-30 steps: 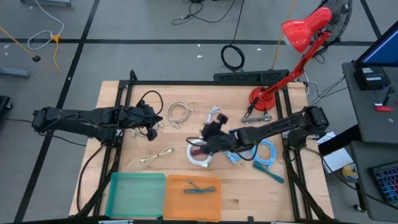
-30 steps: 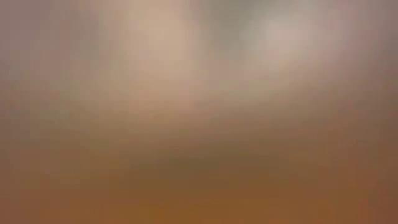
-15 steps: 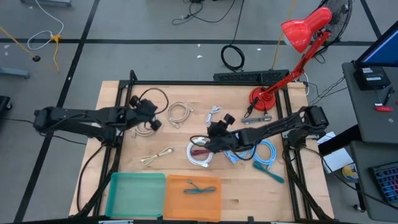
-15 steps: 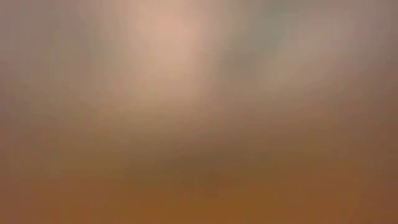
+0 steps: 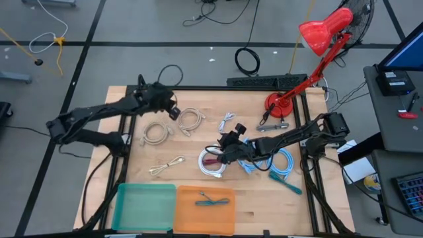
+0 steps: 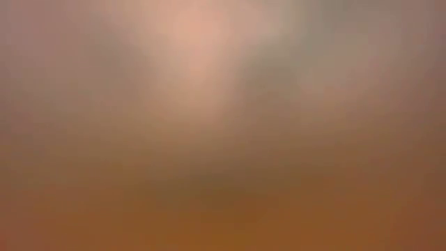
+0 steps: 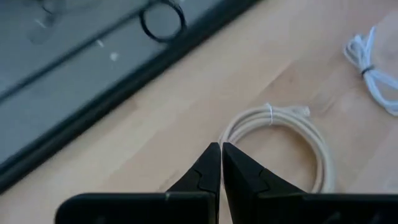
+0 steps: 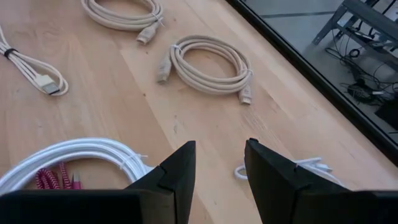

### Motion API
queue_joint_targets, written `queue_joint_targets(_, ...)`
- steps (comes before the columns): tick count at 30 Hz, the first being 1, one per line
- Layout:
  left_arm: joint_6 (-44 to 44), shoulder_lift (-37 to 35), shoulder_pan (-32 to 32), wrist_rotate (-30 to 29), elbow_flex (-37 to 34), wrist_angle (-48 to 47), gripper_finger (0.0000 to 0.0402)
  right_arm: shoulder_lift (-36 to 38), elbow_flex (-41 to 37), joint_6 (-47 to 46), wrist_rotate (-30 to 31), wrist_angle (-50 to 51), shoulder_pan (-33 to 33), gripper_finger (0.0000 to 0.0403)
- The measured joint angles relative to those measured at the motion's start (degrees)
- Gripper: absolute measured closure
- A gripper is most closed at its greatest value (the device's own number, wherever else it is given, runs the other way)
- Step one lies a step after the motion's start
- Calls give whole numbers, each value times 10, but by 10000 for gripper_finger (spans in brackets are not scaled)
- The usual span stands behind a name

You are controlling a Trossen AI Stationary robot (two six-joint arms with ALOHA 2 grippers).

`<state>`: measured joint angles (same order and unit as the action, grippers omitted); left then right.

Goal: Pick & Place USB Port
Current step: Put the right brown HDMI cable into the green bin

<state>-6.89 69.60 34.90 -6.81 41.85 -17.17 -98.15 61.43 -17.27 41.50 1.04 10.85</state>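
Left pincer, upper left of the tabletop, is closed on nothing; the cream cable coil lies just right of it. Right pincer, mid-frame, gapes empty above the white cable coil.

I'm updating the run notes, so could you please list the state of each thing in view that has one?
Left gripper: shut, empty, above the beige coil.
Right gripper: open, empty, by the white coil.
Green tray: empty.
Orange tray: holds one teal cable.
Lamp: standing, tilted.
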Motion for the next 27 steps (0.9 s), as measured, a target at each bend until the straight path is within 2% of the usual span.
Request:
queue_joint_targets(2, 12, 41, 11, 15, 28, -32, 376, 0, 0, 2, 0, 0, 0, 273)
queue_joint_targets(4, 20, 85, 12, 6, 61, -72, 360, 0, 0, 2, 0, 0, 0, 273)
queue_joint_targets(10, 19, 204, 12, -71, 167, -168, 253, 0, 0, 0, 0, 0, 0, 273)
queue_joint_targets(13, 20, 244, 16, -61, 200, -176, 204, 0, 0, -3, -2, 0, 1, 273)
queue_joint_targets(16, 18, 274, 15, -35, 216, -169, 175, 0, 0, -9, -24, 0, 1, 273)
queue_joint_targets(21, 19, 321, 14, -4, 217, -176, 168, 0, 0, -15, -28, 6, 8, 273)
queue_joint_targets(25, 29, 343, -1, -32, 217, -177, 181, 0, 0, -15, -28, 5, 12, 273)
queue_joint_targets(27, 34, 345, -9, -17, 217, -166, 191, 0, 0, -15, -27, 5, 13, 273)
